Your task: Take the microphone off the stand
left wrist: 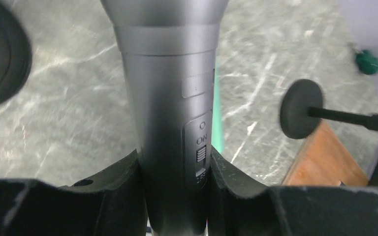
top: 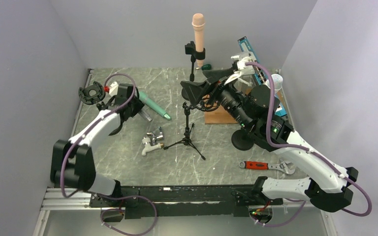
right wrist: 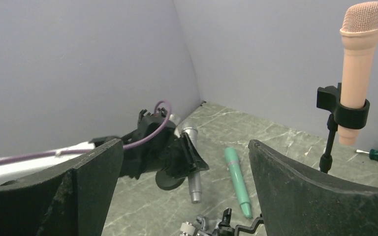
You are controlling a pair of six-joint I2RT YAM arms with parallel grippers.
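Silver microphone [left wrist: 170,123], peach microphone [top: 198,32], grey-green marbled table [top: 221,164].

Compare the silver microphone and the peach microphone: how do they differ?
Colour: the silver microphone is metallic grey, the peach microphone pale pink.
Hold: the silver microphone is clamped in the left gripper, the peach microphone is clipped upright in a stand.
Place: silver at the table's left side, peach at the back.
Both are handheld stick microphones.
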